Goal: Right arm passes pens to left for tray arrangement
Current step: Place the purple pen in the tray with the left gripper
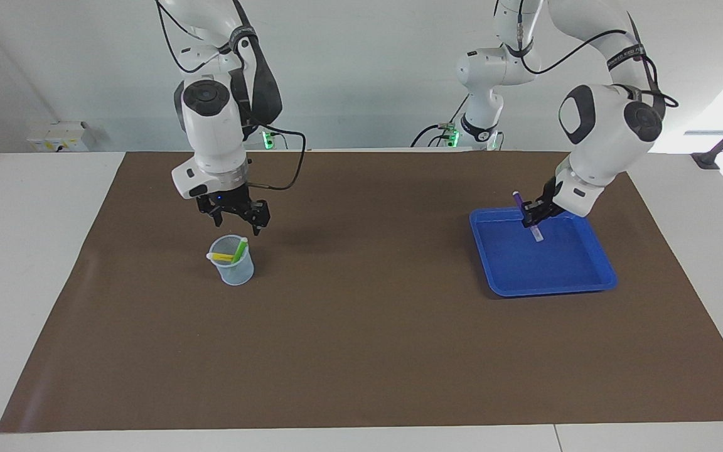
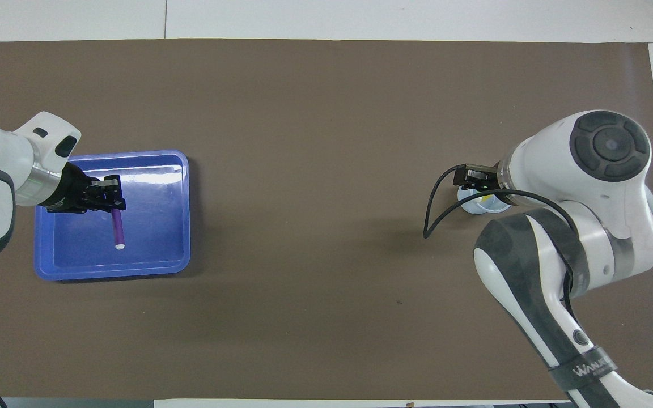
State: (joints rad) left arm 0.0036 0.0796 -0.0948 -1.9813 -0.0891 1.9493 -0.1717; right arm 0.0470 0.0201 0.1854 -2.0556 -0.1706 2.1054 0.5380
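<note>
Our left gripper (image 1: 532,216) is holding the purple pen (image 2: 117,228), fingers closed on it, held about level over the blue tray (image 1: 594,276); released so, it risks rolling. Our right gripper (image 1: 236,221), fingers apart, is hanging above the cup (image 1: 233,268) near the right arm's edge of the bench, risking tipping it.

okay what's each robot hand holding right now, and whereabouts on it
The left hand grips the purple pen near its plain end, over the tray. The right hand holds nothing, above the cup.
</note>
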